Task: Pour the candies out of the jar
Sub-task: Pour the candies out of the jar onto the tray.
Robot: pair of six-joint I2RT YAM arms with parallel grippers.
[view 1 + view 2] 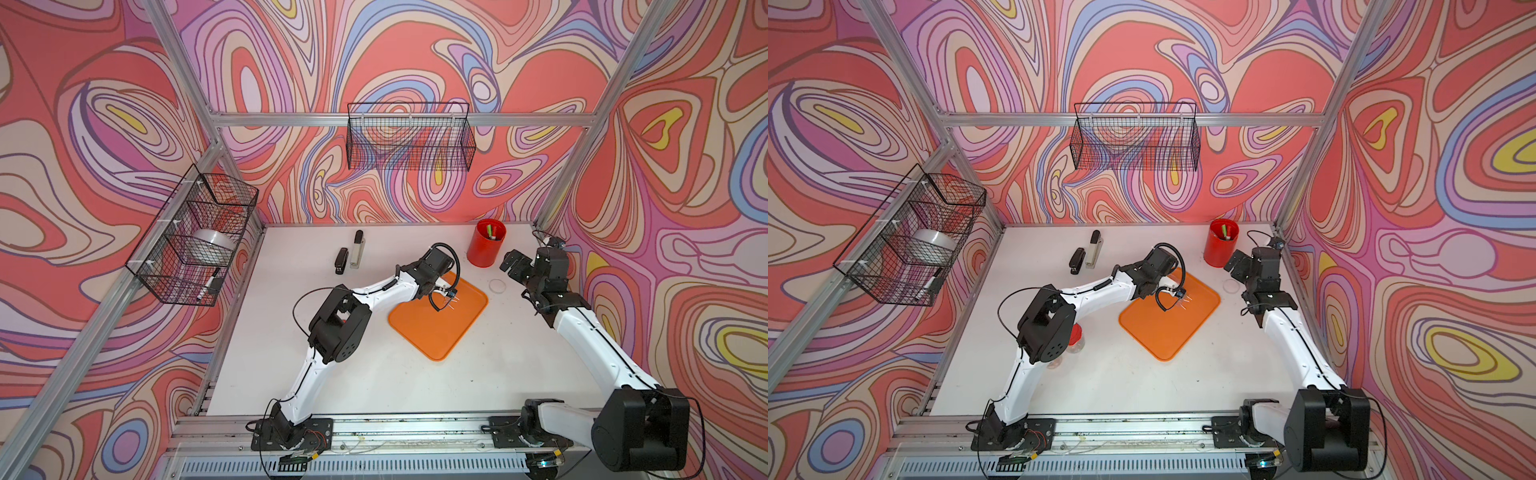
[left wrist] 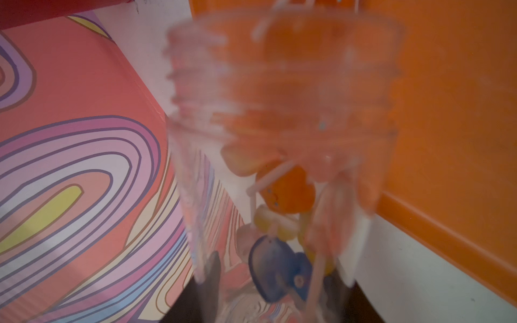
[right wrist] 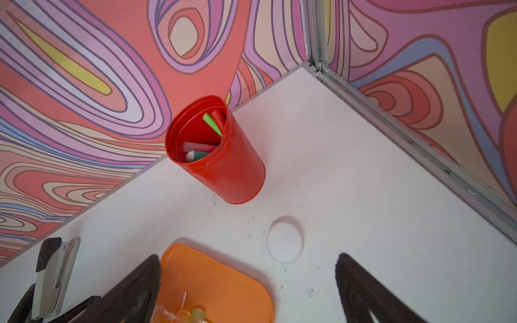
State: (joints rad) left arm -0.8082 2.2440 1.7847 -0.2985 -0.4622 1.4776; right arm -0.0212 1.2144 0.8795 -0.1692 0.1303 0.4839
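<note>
Left tool [image 2: 274,296]: closed on jar [image 2: 279,98], one dark finger [image 2: 208,276] on each side of jar's base end. Jar is clear plastic with a threaded neck and no lid on it. Its open mouth points away from the tool, with orange tray [image 1: 432,332] behind it. In both top views jar is held over the far part of the tray, off the counter [image 1: 415,386]. Left wrist picture is blurred, so exact tilt cannot be told.

Candies [image 2: 282,195]: most sit inside jar toward the base end, in a tangle of thin pale sticks. Orange, yellow and blue heads made out. In right wrist view a few candies [image 3: 193,313] show at the jar mouth over the tray; cannot tell whether they lie on the tray or sit in the mouth.

Right tool [image 1: 514,262]: jaws spread wide, nothing between them, raised over the far right of the counter, just beside red cup [image 1: 484,249]. Cup stands upright and holds green and white pens [image 3: 212,124].

Lid [image 3: 284,240]: clear, round, flat on counter between tray and right arm, touching neither.

Two staplers [image 1: 349,255]: side by side at the far left of the counter, well apart from tray.
</note>
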